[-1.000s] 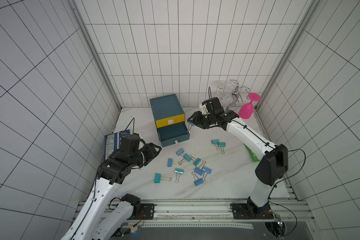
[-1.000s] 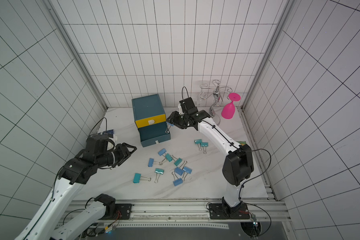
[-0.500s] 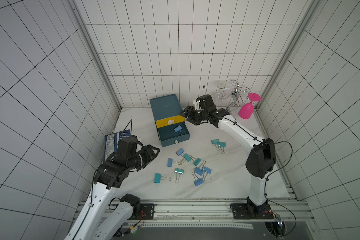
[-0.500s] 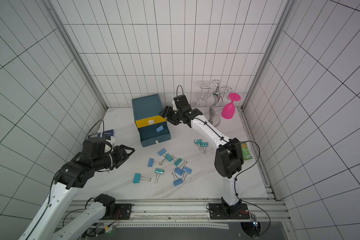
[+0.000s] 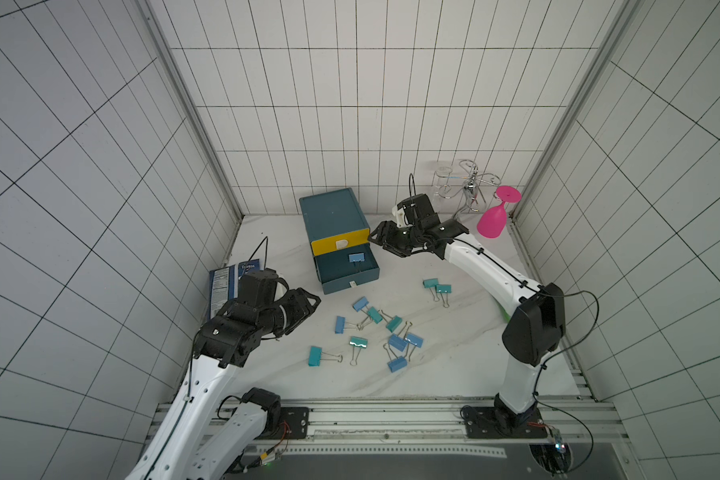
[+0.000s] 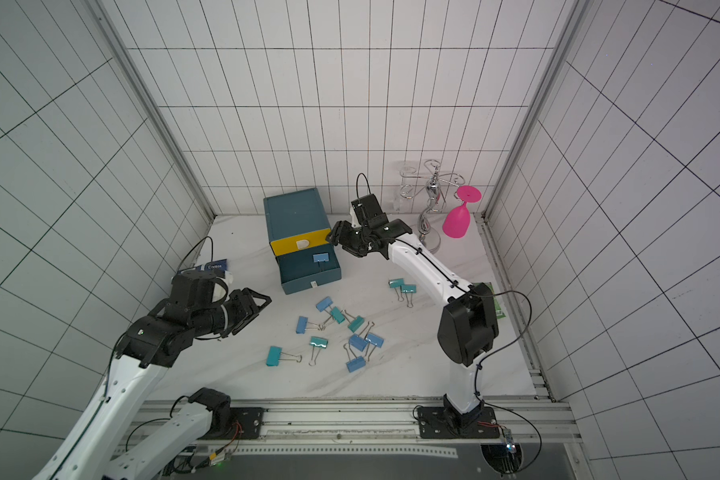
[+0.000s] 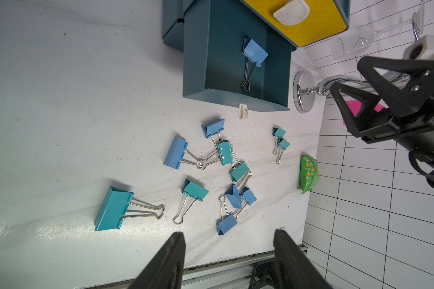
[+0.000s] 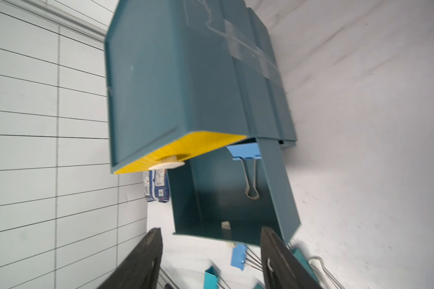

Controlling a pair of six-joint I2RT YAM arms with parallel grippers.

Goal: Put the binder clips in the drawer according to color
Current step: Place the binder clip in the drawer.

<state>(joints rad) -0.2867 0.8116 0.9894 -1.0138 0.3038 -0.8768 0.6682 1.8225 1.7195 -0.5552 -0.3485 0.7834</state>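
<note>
The drawer cabinet [image 5: 333, 212] [image 6: 296, 212] stands at the back of the table, dark teal with a yellow top drawer. A lower teal drawer [image 5: 364, 276] is pulled out, and one light-blue binder clip [image 5: 356, 257] [image 7: 254, 51] [image 8: 246, 151] lies in it. Several light-blue and teal binder clips [image 5: 375, 328] [image 6: 350, 332] lie scattered on the table in front. Two teal clips [image 5: 437, 286] lie apart to the right. My right gripper [image 5: 381, 241] [image 8: 210, 230] is open and empty, just right of the open drawer. My left gripper [image 5: 308, 303] [image 7: 228, 234] is open and empty, left of the clips.
A blue snack packet [image 5: 229, 286] lies by the left wall. A pink glass [image 5: 493, 220] and a chrome wire rack [image 5: 468, 187] stand at the back right. A green packet [image 7: 308, 172] lies near the right wall.
The right gripper reached over the open drawer and opened; the light-blue clip now lies in the drawer. The gripper has drawn back to the right. The left arm barely moved.
</note>
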